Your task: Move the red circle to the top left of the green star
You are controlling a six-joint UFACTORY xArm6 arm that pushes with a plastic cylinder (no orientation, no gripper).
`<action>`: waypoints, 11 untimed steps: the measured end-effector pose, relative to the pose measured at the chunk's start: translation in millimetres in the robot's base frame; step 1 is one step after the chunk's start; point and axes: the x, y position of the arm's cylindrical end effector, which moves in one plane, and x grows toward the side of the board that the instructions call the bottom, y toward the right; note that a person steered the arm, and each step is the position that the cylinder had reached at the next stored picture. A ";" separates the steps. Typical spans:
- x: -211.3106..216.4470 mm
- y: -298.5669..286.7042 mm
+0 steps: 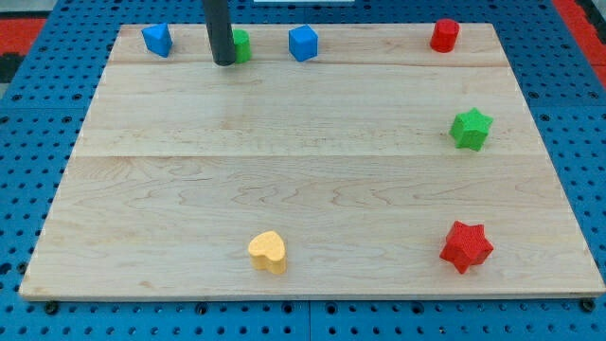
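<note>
One red circle [444, 35] at the view's top right, well apart from my tip [224, 62] at top left. Tip touches a green block [241, 45]; a bare rod, grasping nothing. Green star [471, 128] below the circle.

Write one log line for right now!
tip: top, touching green block | red circle: top right, untouched | green star: right edge, below circle

Along the top edge of the counter [284, 170] lie, from the view's left, a blue block [157, 40], a green block [243, 44], a blue cube [303, 43] and the red circle [444, 35]. The tip [224, 62] stands just left of the green block. The green star [471, 128] lies below and slightly right of the red circle, and the red star [466, 246] lies farther below. The yellow heart [268, 252] lies well left of the red star.
</note>
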 end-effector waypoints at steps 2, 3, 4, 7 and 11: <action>25.8 74.5; 30.4 173.4; 27.1 315.5; 15.8 289.6; 1.3 400.1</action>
